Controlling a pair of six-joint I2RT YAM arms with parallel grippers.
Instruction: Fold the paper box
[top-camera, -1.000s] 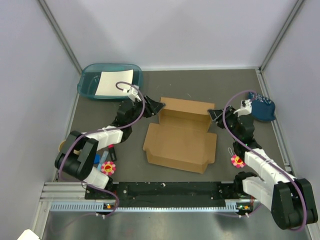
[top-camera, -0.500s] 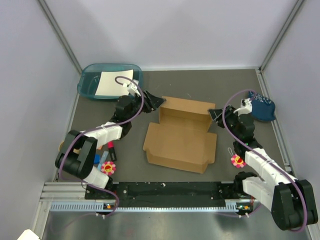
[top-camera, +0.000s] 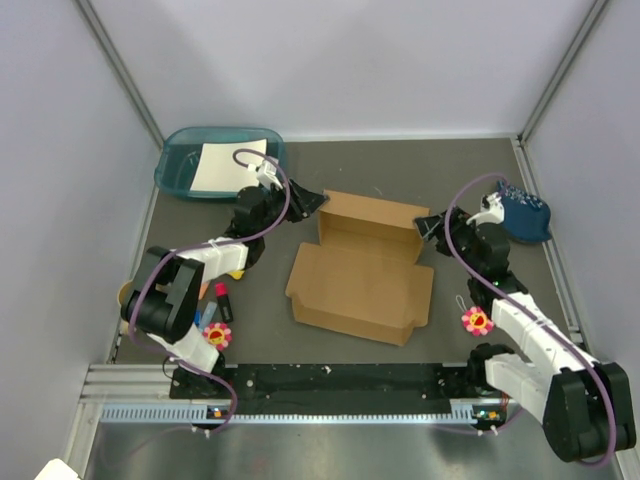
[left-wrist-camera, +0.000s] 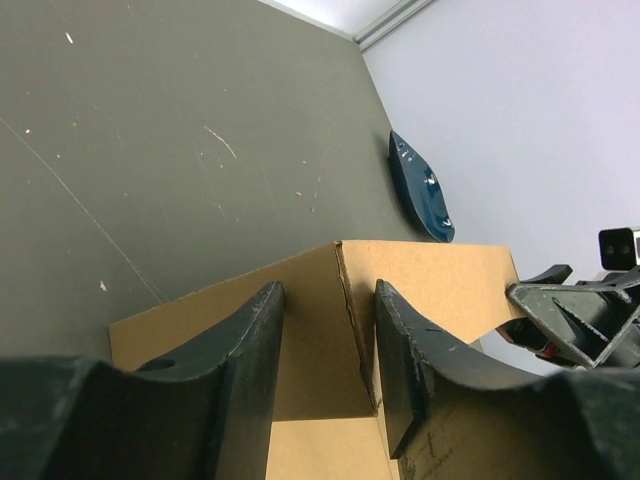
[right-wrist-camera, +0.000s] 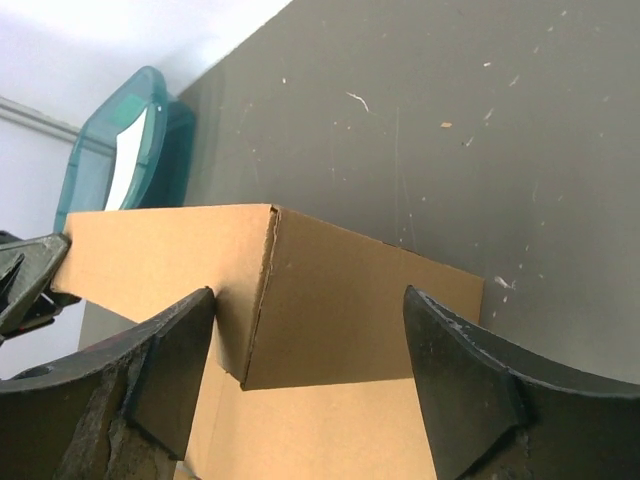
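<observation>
Paper box (top-camera: 360, 280) of plain brown corrugated cardboard sits half formed in the middle of a dark table (top-camera: 400, 165), between the two arms. Its wide base panel lies flat toward the arm bases, and its far wall stands upright.

At the far left corner, the left gripper (left-wrist-camera: 328, 300) has its fingers parted around the vertical crease. It is hard to tell whether either pad touches the cardboard. At the far right corner, the right gripper (right-wrist-camera: 310, 300) is spread wide on either side of the fold, pinching nothing. A teal tray (top-camera: 220, 160) sits well apart at the back left.

The box looks light, so a push from one side would probably slide it across the table. Its panels seem stiff, but should bend easily along the scored creases. A hard pinch could crush the thin edges. The best holds appear to be the upright end flaps just beside each corner crease, taken from both sides at once so the box stays put.
</observation>
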